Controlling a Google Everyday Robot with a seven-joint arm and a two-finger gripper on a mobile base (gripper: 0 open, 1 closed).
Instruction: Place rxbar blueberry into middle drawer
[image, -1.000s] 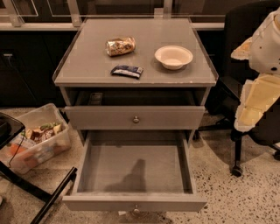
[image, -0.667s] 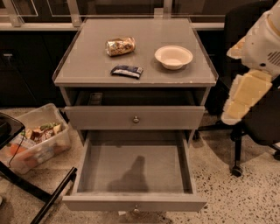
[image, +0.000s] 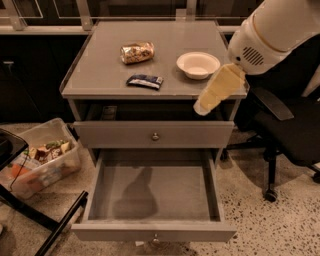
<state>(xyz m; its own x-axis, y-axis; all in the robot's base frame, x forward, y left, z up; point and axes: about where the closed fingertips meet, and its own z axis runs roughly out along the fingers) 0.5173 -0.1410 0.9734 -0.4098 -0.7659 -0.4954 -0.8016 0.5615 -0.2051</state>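
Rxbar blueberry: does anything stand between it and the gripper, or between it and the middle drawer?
Nothing visible does. The gripper hovers to the right of the rxbar blueberry, by the bowl; the middle drawer stands open below.

A grey table (image: 100, 75) with a smooth, faintly sheened top carries a dark blue bar wrapper (image: 144, 81) of slick film, a shiny gold drink can and a smooth white bowl (image: 198, 64). The open drawer (image: 175, 192) below has a matt grey tray and a small bright metal knob (image: 156, 239). The gripper (image: 219, 91), pale cream with a smooth matt plastic look, hangs at the table's front right edge. A clear plastic bin (image: 60, 162) sits on a speckled stone floor (image: 280, 225).
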